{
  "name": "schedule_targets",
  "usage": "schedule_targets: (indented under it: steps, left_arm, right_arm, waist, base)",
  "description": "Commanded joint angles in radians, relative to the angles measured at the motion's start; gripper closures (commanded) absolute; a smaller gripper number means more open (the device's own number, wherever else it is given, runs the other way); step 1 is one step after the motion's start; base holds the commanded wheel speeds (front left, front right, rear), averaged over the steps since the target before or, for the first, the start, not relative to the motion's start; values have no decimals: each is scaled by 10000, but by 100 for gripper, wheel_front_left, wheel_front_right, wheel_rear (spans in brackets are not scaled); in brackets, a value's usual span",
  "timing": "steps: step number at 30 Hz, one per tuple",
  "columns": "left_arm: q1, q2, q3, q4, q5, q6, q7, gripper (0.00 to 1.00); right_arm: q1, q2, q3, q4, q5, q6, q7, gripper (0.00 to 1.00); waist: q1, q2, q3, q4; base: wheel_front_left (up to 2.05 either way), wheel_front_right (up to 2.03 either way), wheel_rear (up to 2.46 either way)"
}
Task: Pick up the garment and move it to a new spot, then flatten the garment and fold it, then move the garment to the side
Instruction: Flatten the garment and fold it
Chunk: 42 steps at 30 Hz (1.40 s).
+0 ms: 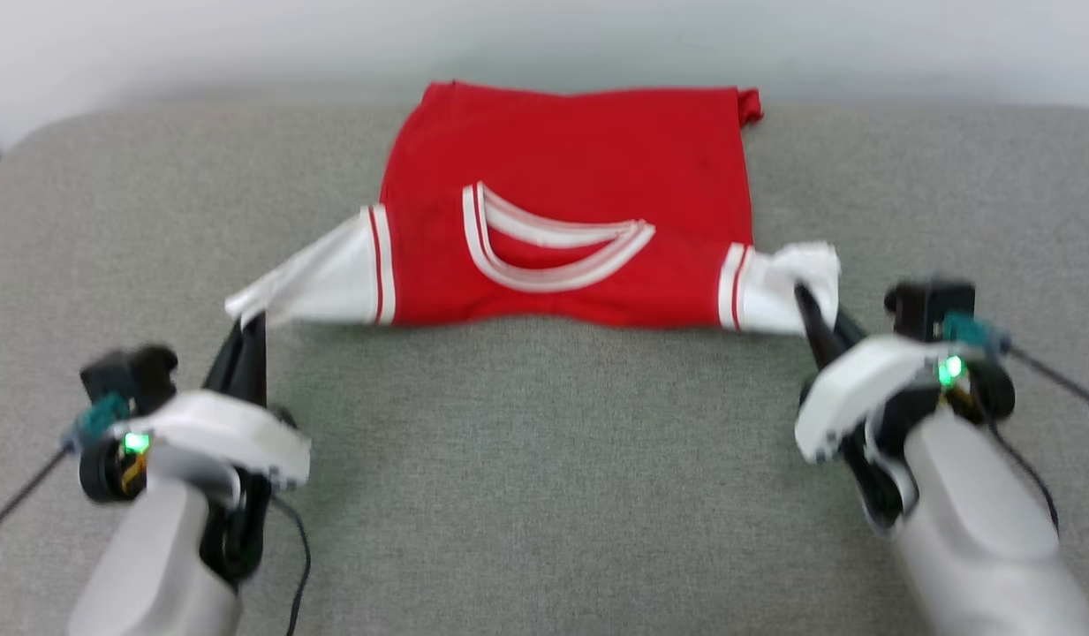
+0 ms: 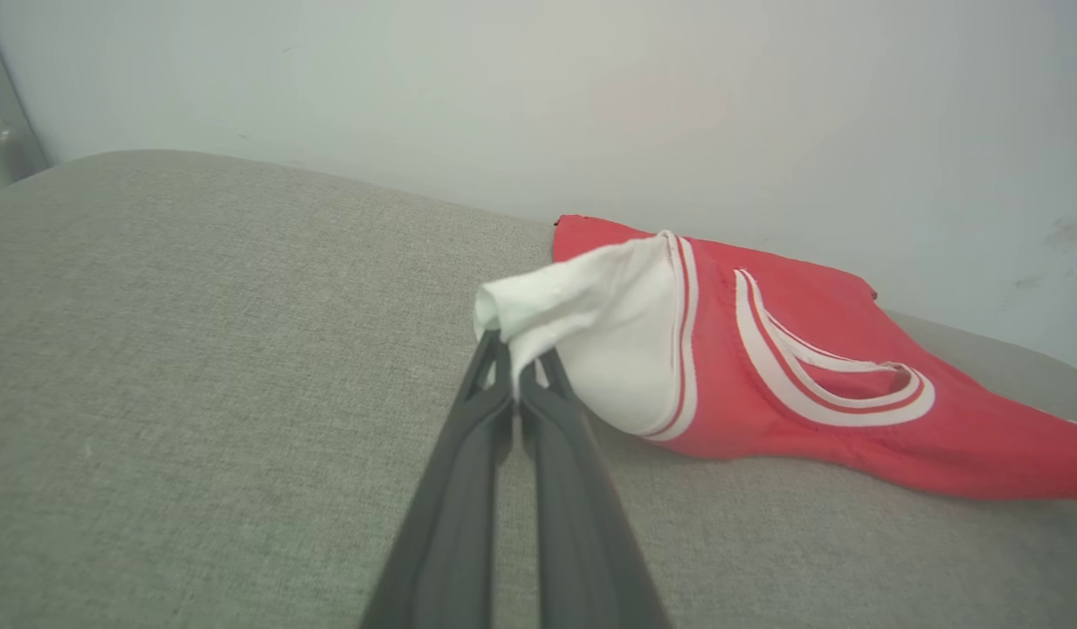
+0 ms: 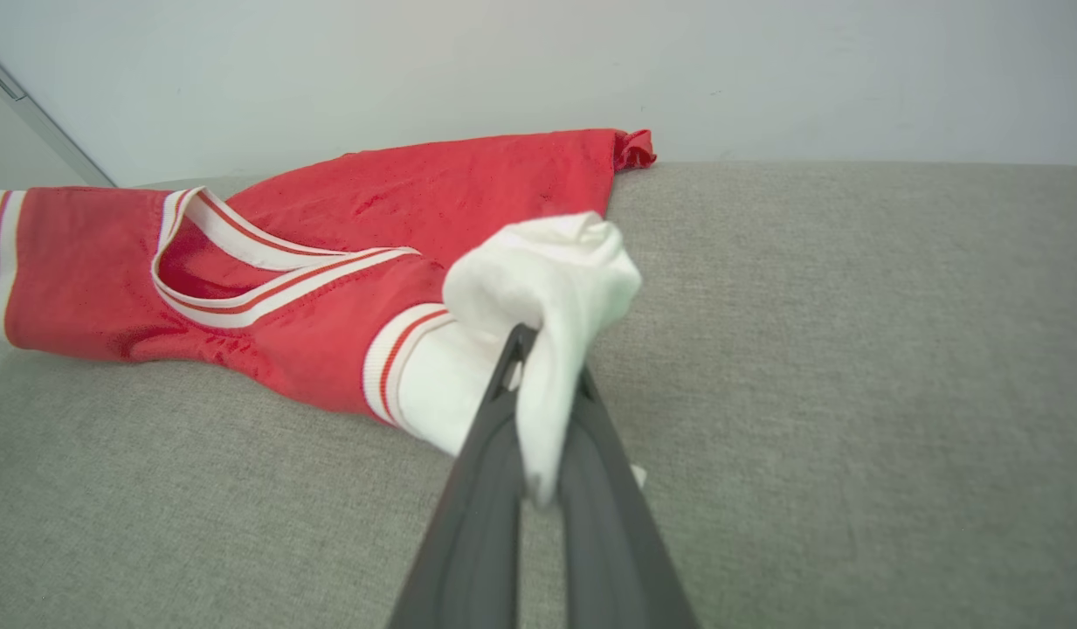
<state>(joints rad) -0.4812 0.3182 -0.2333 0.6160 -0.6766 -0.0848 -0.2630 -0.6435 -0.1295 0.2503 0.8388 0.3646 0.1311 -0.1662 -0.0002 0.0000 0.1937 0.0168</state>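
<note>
Evidently the flattening step is in hand. The red jersey [image 1: 562, 168] lies collar-side toward the robot on the grey fabric-covered worktop [image 1: 544, 477], with its hem against the pale wall [image 1: 544, 35]. Each gripper is clenched on a white sleeve. The left gripper [image 1: 248, 322] pinches the tip of the left sleeve [image 1: 319, 278], which is drawn out to a point. In the left wrist view its two dark fingers [image 2: 451, 507] meet with cloth nipped between them. The right gripper [image 1: 806, 299] grasps the right sleeve [image 1: 787, 269], which is bunched into a wad. In the right wrist view a flap of white hangs down between that gripper's fingers.

To do this well, I judge that both arms should pull outward and slightly toward the robot, evenly and low over the worktop. That way the thin fabric slides taut rather than lifting and tucking under itself. The near edge runs nearly straight between the sleeves, which suggests only a little more sideways tension is wanted. The right grip looks the weaker point: a wad lets go as a crumple, so that sleeve will probably need smoothing afterwards. The far right hem corner [image 1: 749, 104] curls up and the striped neckline [image 1: 553, 256] gapes, and pulling the sleeves alone is unlikely to cure either. Release is best made only once both sleeves rest flat.
</note>
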Motion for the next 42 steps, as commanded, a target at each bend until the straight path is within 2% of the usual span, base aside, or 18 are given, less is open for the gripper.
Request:
schedule_targets:
  steps: [1, 8, 14, 19, 20, 21, 22, 23, 26, 31, 37, 42]
  left_arm:
    - [405, 54, 27, -273, 64, 91, -23, 100]
    - [3084, 295, 61, -2130, 23, 859, 286, 100]
    - [5054, 450, 56, -3519, -103, 1710, 996, 100]
    - [5921, 448, 105, -4037, -103, 2208, 1142, 100]
    - [5996, 429, 102, -4097, -116, 2252, 1128, 100]
    - [6030, 419, 90, -4147, -85, 2291, 1096, 100]
    - [6065, 414, 69, -4203, -60, 2308, 1093, 100]
    - [6059, 385, 45, -4263, -50, 2327, 1082, 100]
    - [5882, 345, -69, -4433, 30, 2271, 1014, 100]
    - [5464, 381, -352, -4998, 289, 2156, 958, 100]
    - [4913, 358, -567, -5674, 514, 2055, 906, 100]
    - [4152, 160, -854, -6115, 659, 1768, 787, 100]
  right_arm:
    - [515, -95, -20, -283, 49, -5, 86, 100]
    - [3866, -248, -928, -3053, 195, -6, 942, 100]
    - [6911, 186, -2402, -5565, -326, -6, 2202, 100]
    - [8632, 621, -3358, -6968, -885, -6, 3188, 100]
    - [8814, 674, -3504, -7128, -911, -8, 3300, 87]
    - [8999, 708, -3594, -7200, -943, -8, 3473, 63]
    - [9122, 745, -3645, -7280, -1024, -8, 3579, 31]
    - [9140, 762, -3677, -7373, -990, -8, 3632, 0]
    - [8943, 785, -3746, -7607, -959, -6, 3497, 0]
    - [6982, 763, -4301, -7351, -821, -6, 3287, 0]
    - [3990, 52, -4862, -5131, -450, -5, 4063, 0]
    - [1615, -901, -5255, -3244, -674, -5, 5408, 0]
  waist:
    - [2, 0, -426, -21]
    - [2, 0, -992, -14]
    - [2, 0, -1381, 126]
    - [2, 0, -1439, 268]
    - [2, 0, -1427, 307]
    - [2, 0, -1438, 350]
    - [2, 0, -1435, 397]
    - [2, 0, -1415, 445]
    - [2, 0, -1450, 610]
    - [2, 0, -1177, 1037]
    - [2, 0, -463, 1726]
    - [2, 0, 429, 2671]
  base:
    - [0, 0, 0]
    - [0, 0, 0]
    - [0, 0, 0]
    - [0, 0, 0]
    - [0, 0, 0]
    - [0, 0, 0]
    - [0, 0, 0]
    - [0, 0, 0]
    - [0, 0, 0]
    - [0, 0, 0]
    - [0, 0, 0]
    - [0, 0, 0]
